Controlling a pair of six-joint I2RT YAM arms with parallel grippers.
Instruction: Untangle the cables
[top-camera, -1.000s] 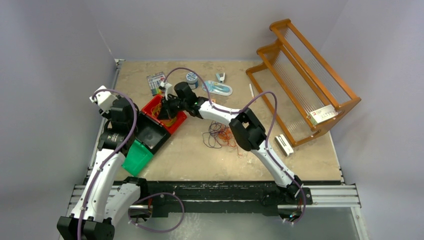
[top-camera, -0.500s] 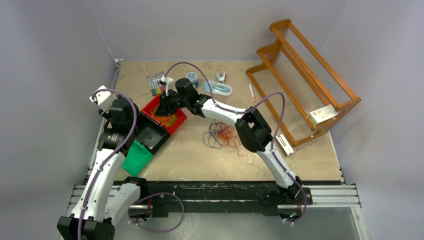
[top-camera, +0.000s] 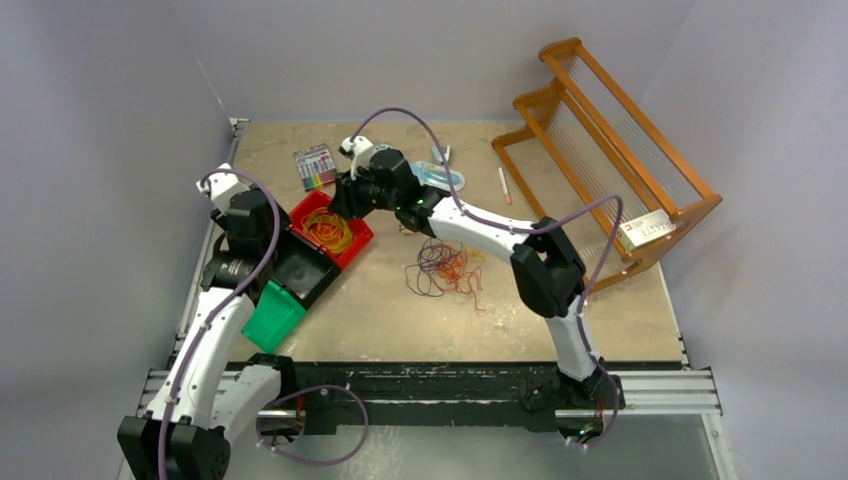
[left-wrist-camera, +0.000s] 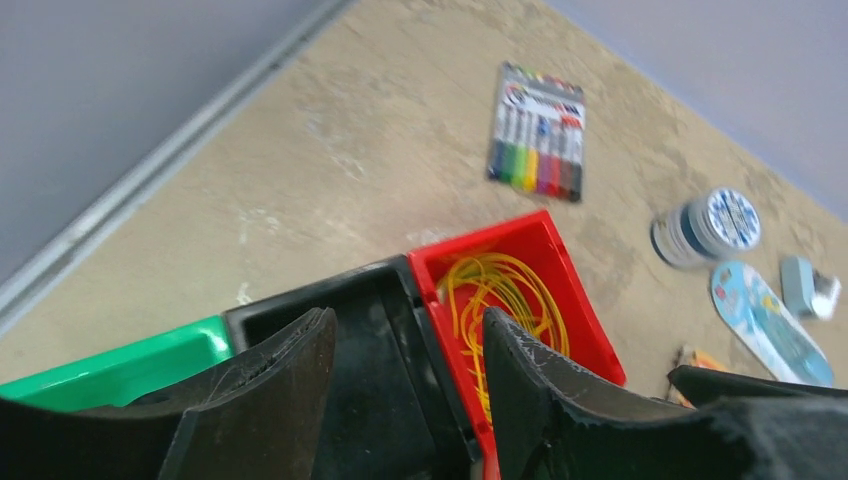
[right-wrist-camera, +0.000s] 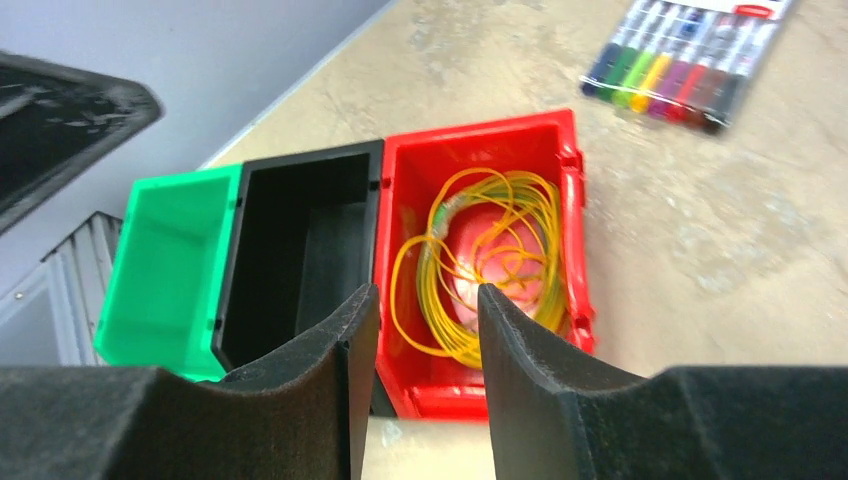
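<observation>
A tangle of dark purple and orange cables (top-camera: 445, 267) lies on the table's middle. A coil of yellow cables (top-camera: 329, 231) lies in the red bin (top-camera: 356, 243), also seen in the left wrist view (left-wrist-camera: 505, 300) and in the right wrist view (right-wrist-camera: 485, 260). My right gripper (top-camera: 345, 206) hangs open and empty just beyond the red bin's far edge; its fingertips (right-wrist-camera: 365, 305) frame the bin from above. My left gripper (top-camera: 258, 228) is open and empty above the black bin (top-camera: 300, 270), with nothing between its fingers (left-wrist-camera: 300, 345).
A green bin (top-camera: 270, 315) adjoins the black one. A marker pack (top-camera: 314, 167), a tape roll (left-wrist-camera: 705, 227), a blue blister pack (top-camera: 440, 178) and a small clip (top-camera: 441, 154) lie at the back. An orange wooden rack (top-camera: 600, 150) stands right, a white block (top-camera: 568, 289) before it.
My right gripper has lifted out of the red bin and moved slightly toward the back, leaving the yellow cables in it. My left gripper has shifted slightly right.
</observation>
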